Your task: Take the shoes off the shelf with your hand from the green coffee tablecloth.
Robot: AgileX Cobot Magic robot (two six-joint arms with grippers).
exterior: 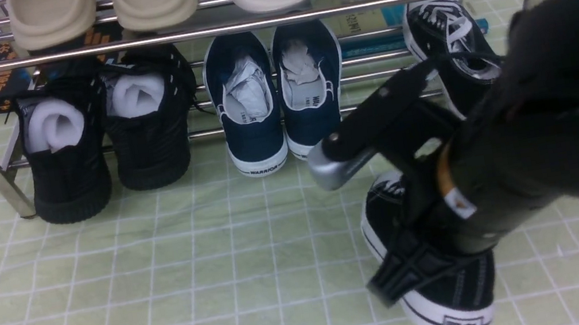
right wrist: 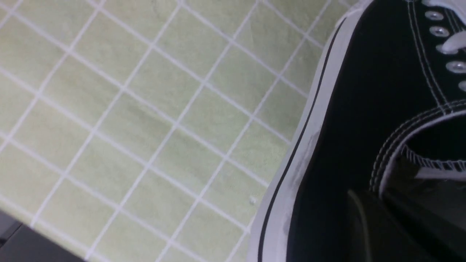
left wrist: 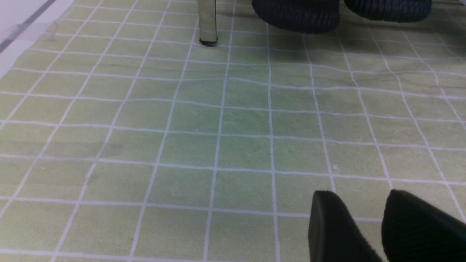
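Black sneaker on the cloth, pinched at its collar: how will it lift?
The sneaker probably lifts light: low canvas upper. The collar canvas looks thin, so it may fold in the right gripper and let the shoe swing. The white rubber sole looks thick, likely stiff, and may drag on the green cloth if pushed.

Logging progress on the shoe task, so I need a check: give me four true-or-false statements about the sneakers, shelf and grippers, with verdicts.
One black canvas sneaker sits on the lower tier of the shelf. True.
The right gripper is shut on the other sneaker, off the shelf. True.
The top tier holds black shoes. False: beige slippers.
The left gripper holds a shoe. False: it is open and empty above the green tablecloth.
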